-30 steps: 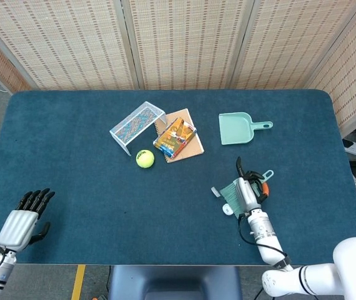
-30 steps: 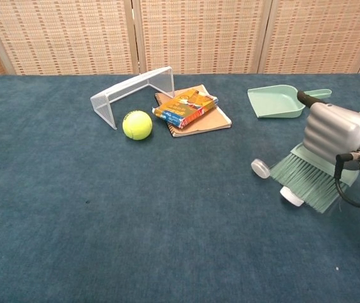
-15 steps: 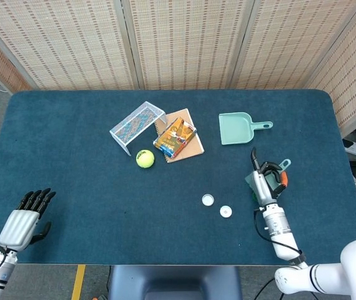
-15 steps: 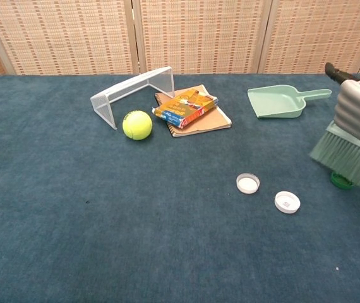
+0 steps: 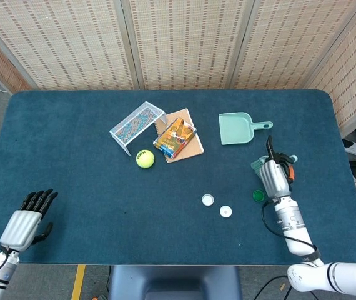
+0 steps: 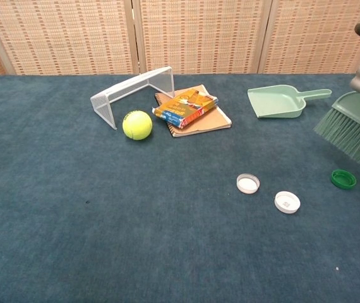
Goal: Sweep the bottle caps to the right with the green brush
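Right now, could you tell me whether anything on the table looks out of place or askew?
Nothing is spilled or damaged. The clear rack stands upright by the tennis ball, and the snack box sits crooked on the notebook. Two white caps lie apart from the green cap.

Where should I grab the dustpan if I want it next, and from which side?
Take the dustpan by its thin handle, which sticks out to the right, flat on the table, toward the right hand. Come from above on that right side; the wide open scoop would likely be awkward to hold. That hand holds the brush now.
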### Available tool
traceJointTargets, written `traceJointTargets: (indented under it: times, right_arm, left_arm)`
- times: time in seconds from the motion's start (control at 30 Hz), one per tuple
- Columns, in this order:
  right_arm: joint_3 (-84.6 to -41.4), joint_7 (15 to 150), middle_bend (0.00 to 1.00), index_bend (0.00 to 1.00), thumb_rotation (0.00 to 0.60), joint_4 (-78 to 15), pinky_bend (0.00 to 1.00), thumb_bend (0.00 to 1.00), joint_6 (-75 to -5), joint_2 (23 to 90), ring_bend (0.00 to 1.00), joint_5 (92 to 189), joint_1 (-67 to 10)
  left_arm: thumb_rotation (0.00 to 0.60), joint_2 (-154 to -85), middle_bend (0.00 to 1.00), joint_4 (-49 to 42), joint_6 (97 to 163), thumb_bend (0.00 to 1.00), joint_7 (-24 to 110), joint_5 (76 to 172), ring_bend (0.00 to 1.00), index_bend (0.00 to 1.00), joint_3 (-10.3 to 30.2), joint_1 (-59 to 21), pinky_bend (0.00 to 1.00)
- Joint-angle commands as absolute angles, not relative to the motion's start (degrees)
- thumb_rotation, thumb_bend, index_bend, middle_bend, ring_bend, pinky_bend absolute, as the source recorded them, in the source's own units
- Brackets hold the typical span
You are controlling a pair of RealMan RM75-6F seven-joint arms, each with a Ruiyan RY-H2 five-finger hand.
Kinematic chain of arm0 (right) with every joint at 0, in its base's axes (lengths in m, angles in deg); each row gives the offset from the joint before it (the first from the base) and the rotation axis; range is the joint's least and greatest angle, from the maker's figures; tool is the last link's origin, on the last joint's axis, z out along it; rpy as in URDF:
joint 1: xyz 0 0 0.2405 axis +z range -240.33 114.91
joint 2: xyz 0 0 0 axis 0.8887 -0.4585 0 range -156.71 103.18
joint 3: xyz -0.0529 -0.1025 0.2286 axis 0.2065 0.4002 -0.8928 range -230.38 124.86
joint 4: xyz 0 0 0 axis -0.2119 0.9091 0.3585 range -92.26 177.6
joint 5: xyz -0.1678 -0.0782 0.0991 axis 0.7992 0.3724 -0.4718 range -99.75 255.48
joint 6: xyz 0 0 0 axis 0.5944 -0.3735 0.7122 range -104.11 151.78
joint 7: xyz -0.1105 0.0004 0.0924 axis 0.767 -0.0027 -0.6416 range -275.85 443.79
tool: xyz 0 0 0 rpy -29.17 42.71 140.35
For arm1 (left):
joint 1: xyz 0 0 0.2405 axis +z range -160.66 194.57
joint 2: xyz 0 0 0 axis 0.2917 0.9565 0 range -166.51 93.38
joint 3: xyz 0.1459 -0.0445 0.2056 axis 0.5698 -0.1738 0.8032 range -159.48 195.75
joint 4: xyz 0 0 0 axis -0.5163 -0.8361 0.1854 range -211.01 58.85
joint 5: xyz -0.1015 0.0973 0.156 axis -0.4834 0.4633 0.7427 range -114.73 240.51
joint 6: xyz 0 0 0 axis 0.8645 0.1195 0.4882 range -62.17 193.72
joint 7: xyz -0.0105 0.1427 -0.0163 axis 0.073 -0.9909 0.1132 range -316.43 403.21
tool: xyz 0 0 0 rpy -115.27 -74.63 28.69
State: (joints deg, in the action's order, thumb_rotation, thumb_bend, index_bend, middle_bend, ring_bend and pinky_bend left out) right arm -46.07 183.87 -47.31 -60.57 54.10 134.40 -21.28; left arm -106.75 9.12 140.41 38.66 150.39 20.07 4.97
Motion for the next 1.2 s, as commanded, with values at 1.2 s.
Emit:
traceJointTargets:
  times: [1.2]
  right_arm:
    - [-50.3,190.6,0.87,0.91,0.600,-50.7,0.00,0.68,-57.3,71.4,0.61,138.3,-18.1]
  left_arm:
    - [0.600,-105.6,0.00,9.1,141.4,0.46,41.2,151.1,0.00,0.00,20.2,5.2,0.07]
